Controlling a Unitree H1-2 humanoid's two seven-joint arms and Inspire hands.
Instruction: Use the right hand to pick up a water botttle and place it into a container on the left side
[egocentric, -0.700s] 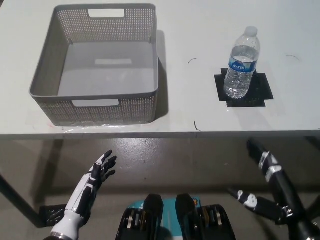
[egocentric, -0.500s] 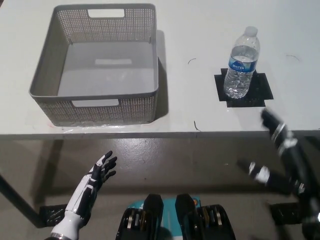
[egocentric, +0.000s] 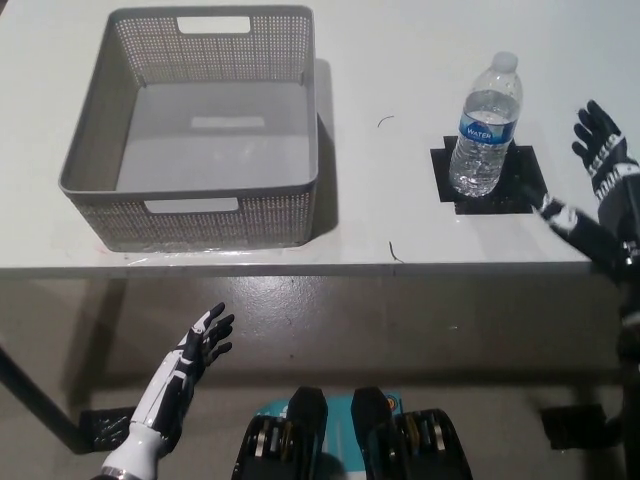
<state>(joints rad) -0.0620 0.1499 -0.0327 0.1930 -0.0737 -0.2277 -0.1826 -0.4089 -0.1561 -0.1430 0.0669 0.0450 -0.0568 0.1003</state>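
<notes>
Water bottle (egocentric: 484, 125) upright on black tape square (egocentric: 488, 180), long axis vertical, cap up, at about 2 o'clock on the white table (egocentric: 400, 60); my right hand (egocentric: 600, 165) hangs just beside it, fingers spread, holding nothing; bottle lies at 9 o'clock from that hand, apart, not touching; a sideways reach closes the gap, I judge; grey basket (egocentric: 190, 205) well apart at 10 o'clock, bare inside; my left hand (egocentric: 195, 345) rests below the table edge at 7 o'clock, fingers apart, much farther off.
</notes>
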